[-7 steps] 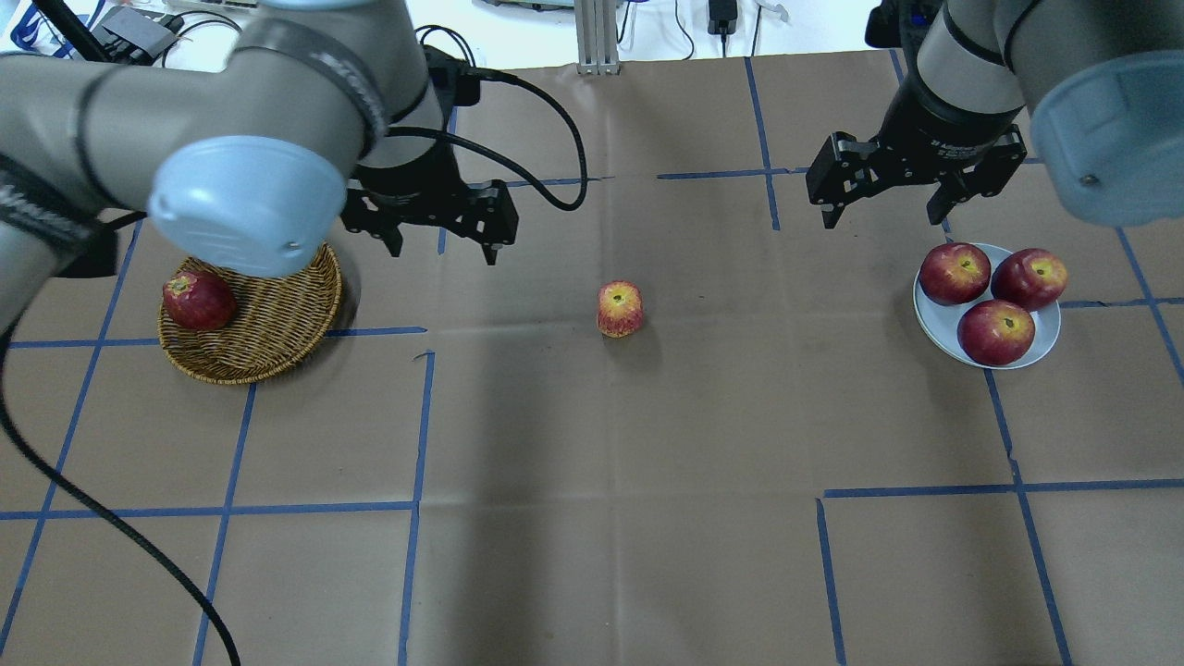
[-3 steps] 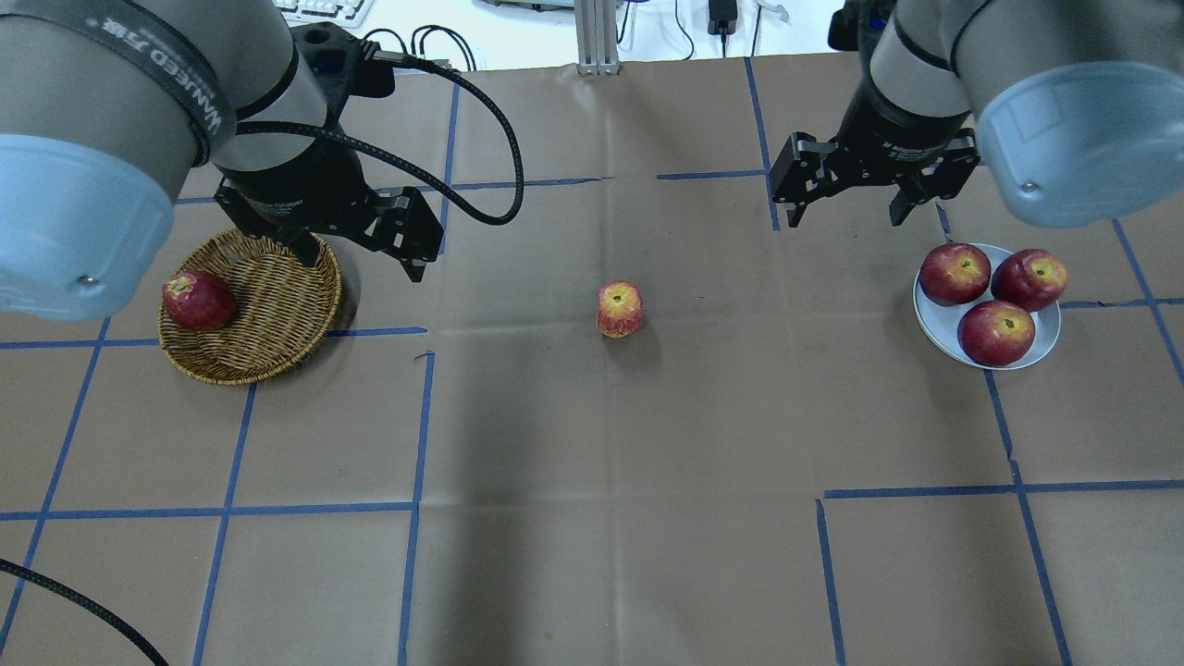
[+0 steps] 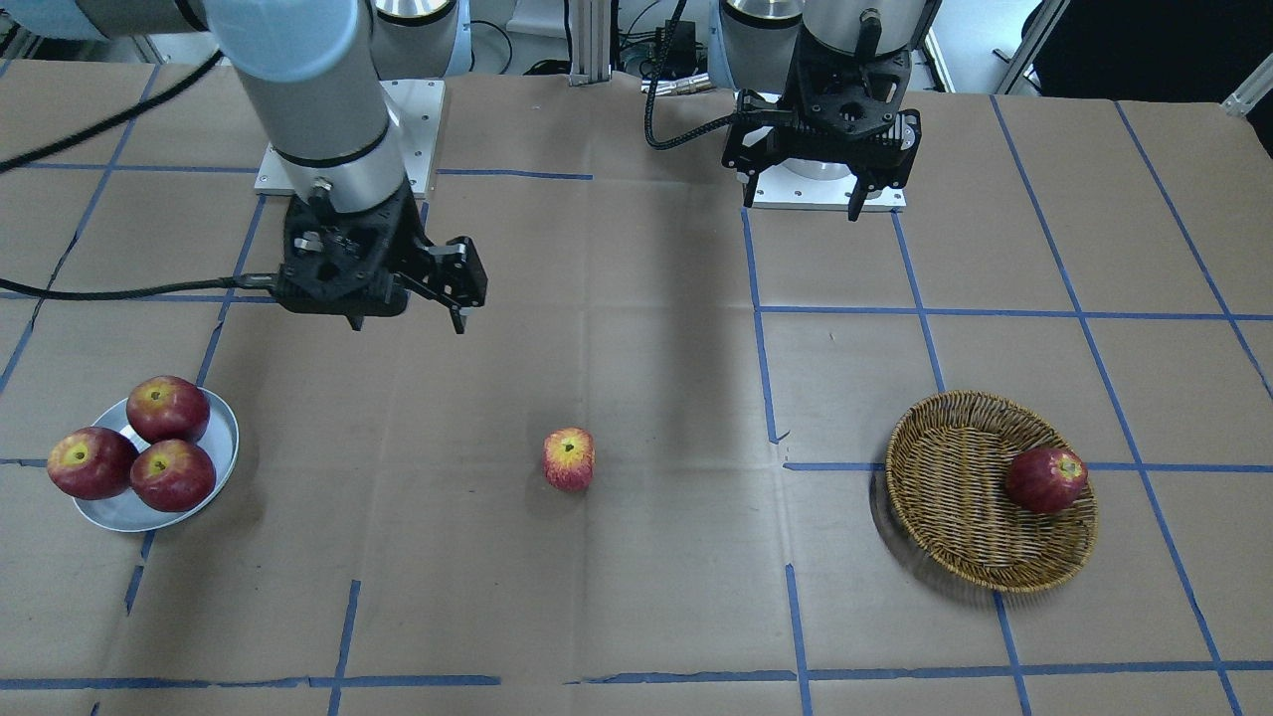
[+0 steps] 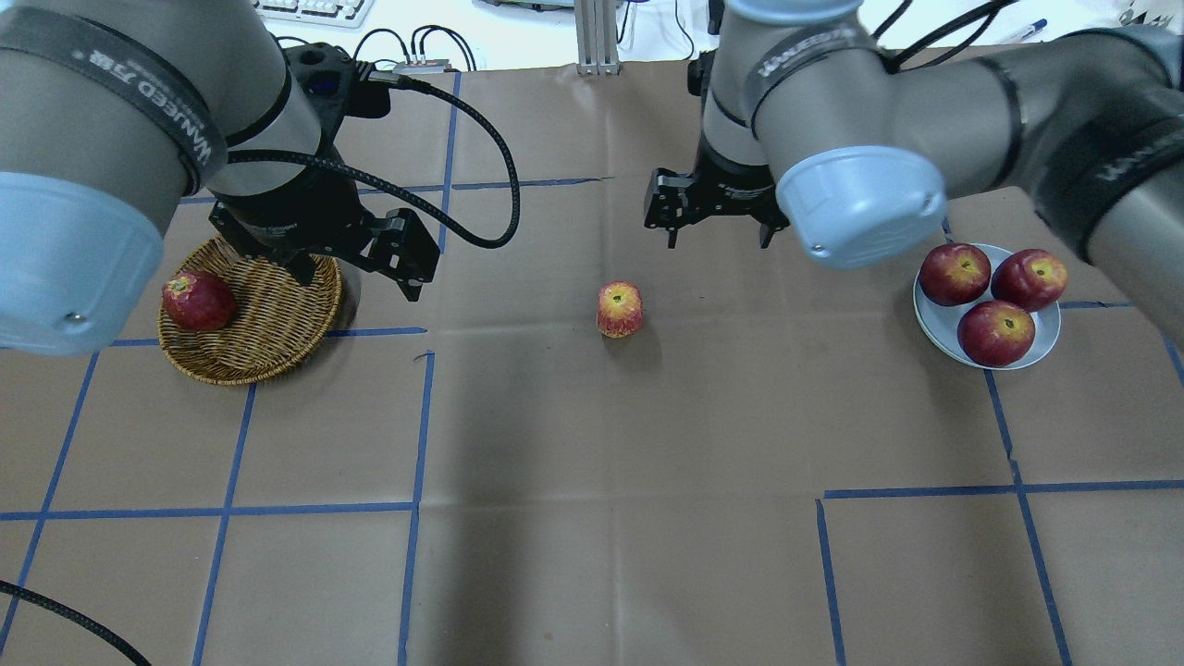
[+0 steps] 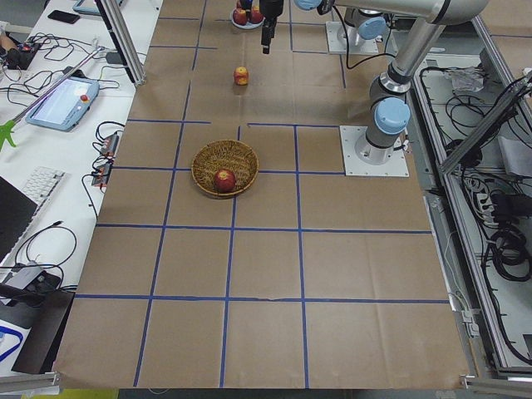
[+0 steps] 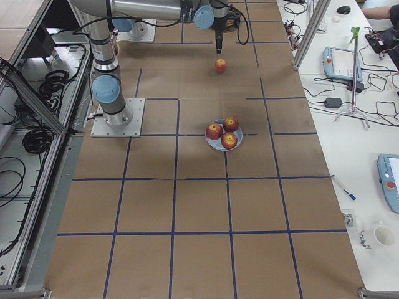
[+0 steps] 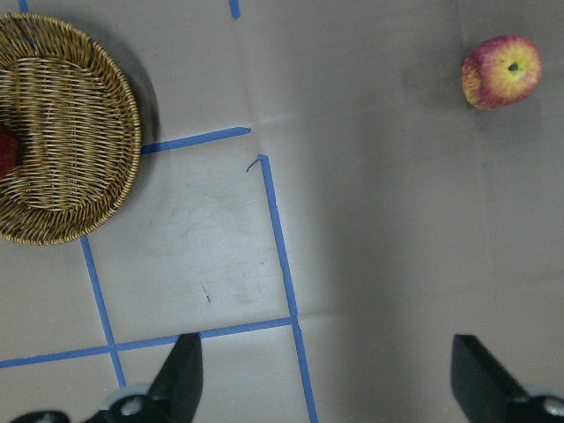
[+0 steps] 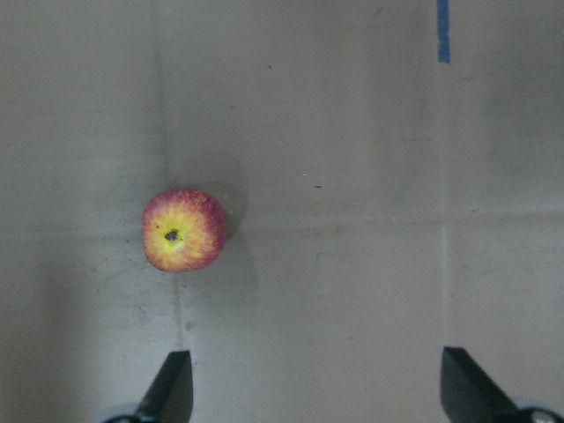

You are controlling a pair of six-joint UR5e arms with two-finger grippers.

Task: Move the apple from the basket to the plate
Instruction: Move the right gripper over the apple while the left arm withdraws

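The apple [image 4: 620, 309], pale pinkish-red with a yellow stem hollow, stands alone on the paper at the table's middle, outside the basket; it also shows in the front view [image 3: 569, 458] and the right wrist view [image 8: 183, 231]. The wicker basket [image 4: 268, 333] at the left holds one dark red apple [image 4: 197, 301]. The whitish plate [image 4: 936, 321] at the right holds three deep red apples. My left gripper [image 4: 359, 285] is open and empty, raised by the basket's far right rim. My right gripper [image 4: 719, 242] is open and empty, raised behind and right of the apple.
Brown paper with blue tape lines covers the table [image 4: 592, 518]. A black cable [image 4: 481, 139] loops from my left wrist. My right arm's elbow [image 4: 856, 203] hangs between the apple and the plate. Operators' gear lies beyond the far edge.
My right gripper has swung left from behind and left of the plate to near the middle apple. My left gripper has moved left to the basket's far rim. No apple has moved.
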